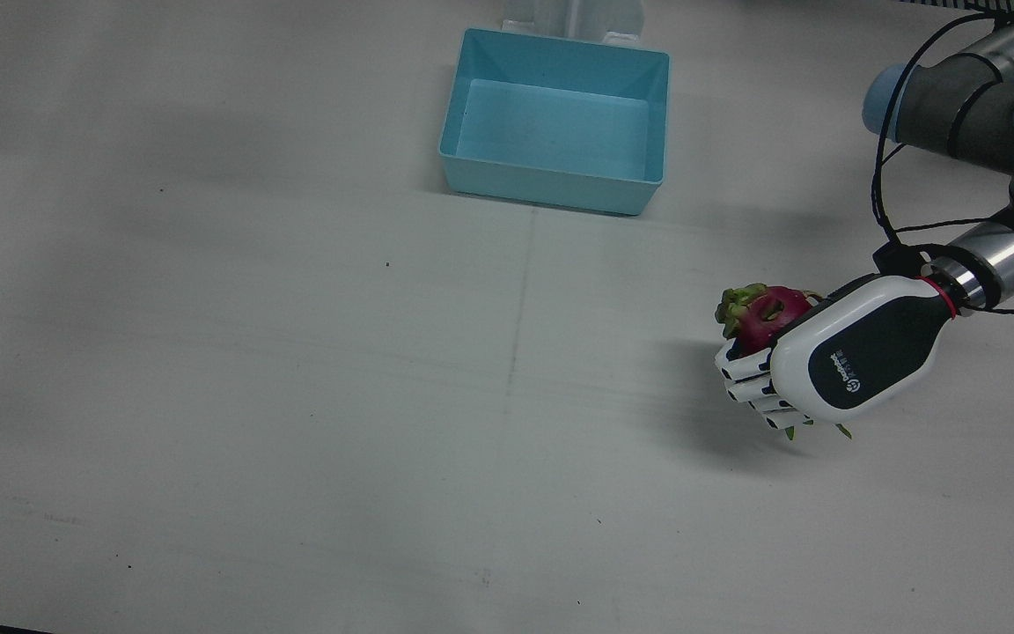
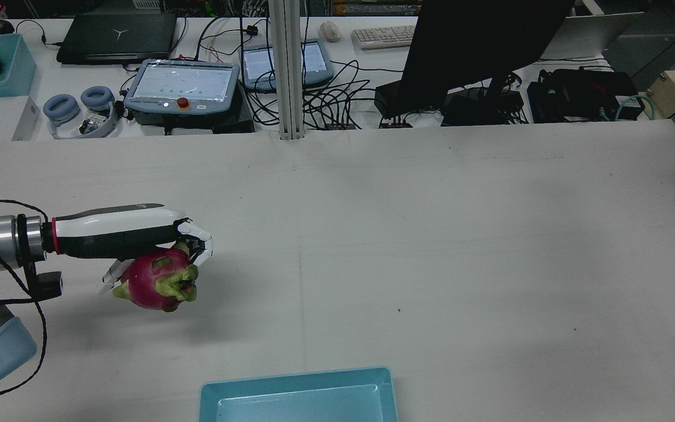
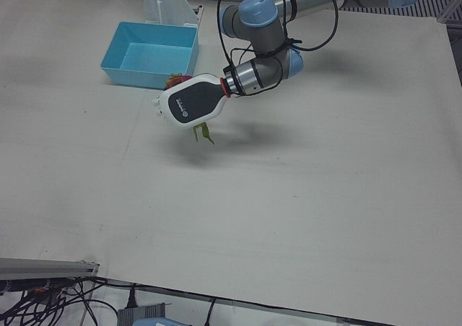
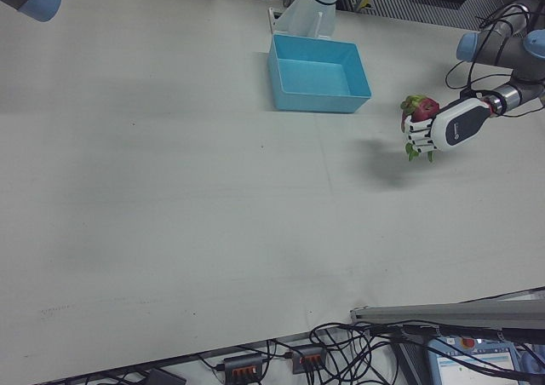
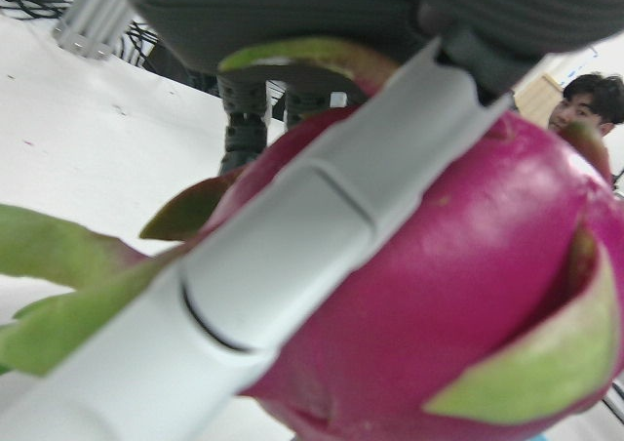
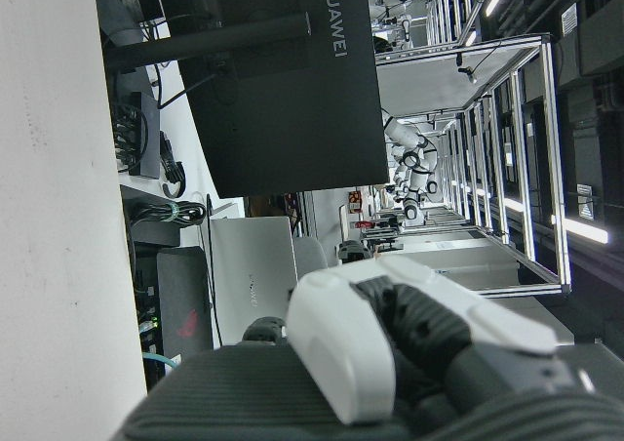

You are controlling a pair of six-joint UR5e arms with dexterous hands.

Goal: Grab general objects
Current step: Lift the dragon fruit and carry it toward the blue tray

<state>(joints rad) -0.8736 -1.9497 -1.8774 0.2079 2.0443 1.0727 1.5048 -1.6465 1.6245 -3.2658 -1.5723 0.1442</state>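
The robot's left hand (image 1: 833,365) has its fingers wrapped around a magenta dragon fruit (image 2: 159,284), carrying it clear of the white table (image 1: 252,396); a shadow lies on the surface below, and the rear view shows the fruit hanging under the palm with its green-tipped end facing the camera. The fruit is over the left half of the table, well apart from the empty light-blue bin (image 1: 555,119) that sits at the robot's edge near the middle. In the hand's own camera a white finger (image 5: 292,265) crosses the glossy skin diagonally. The fruit looks fairly heavy for its size, firm but with a smooth, waxy rind that could slide, and its leafy scales seem soft and likely to bend or tear; the round middle of the body, where the fingers now sit, appears the soundest place to hold. The right hand shows only in its own camera, too partially to tell whether it is spread or closed; it seems to hold nothing.
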